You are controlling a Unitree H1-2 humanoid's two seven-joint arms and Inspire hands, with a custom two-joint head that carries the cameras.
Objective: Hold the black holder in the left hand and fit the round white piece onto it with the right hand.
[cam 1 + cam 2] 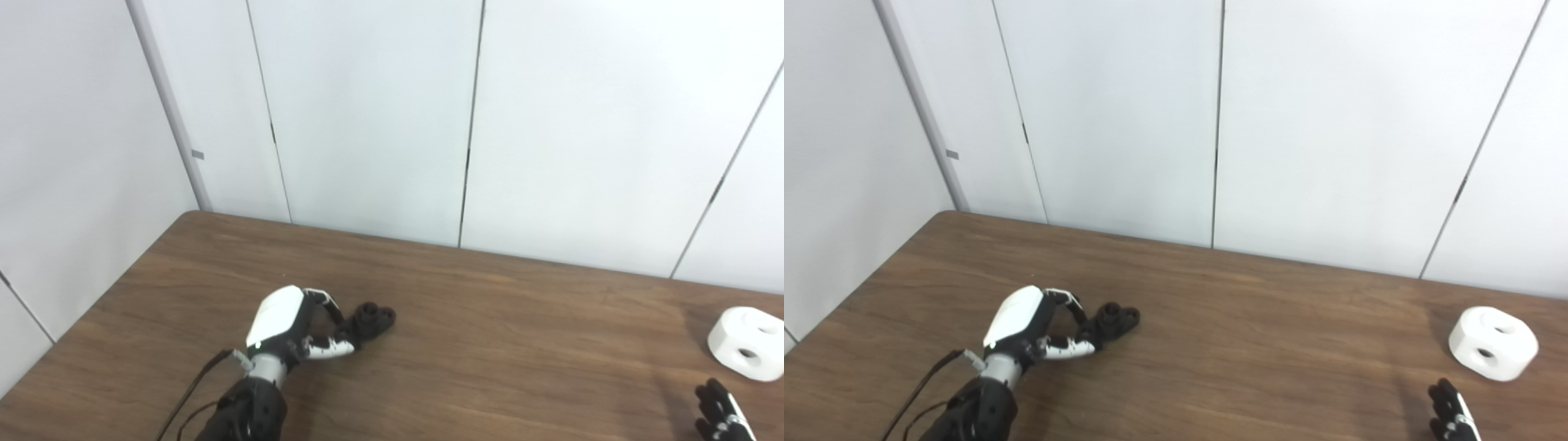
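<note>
The black holder (pixel 375 318) lies on the wooden table (pixel 502 343), left of the middle. My left hand (pixel 288 327) reaches it from the lower left. Its curled fingers (pixel 334 309) and thumb close on the holder's near end, which still rests on the table. The round white piece (pixel 748 343), with holes in its top and side, sits far right on the table. My right hand (pixel 723 416) shows only dark fingertips at the bottom right edge. They are spread, hold nothing and stay short of the white piece.
White wall panels (pixel 367 122) stand right behind the table's far edge. The table's left edge (pixel 104 300) runs diagonally well to the left of my left arm. A black cable (pixel 196 386) trails from the left wrist.
</note>
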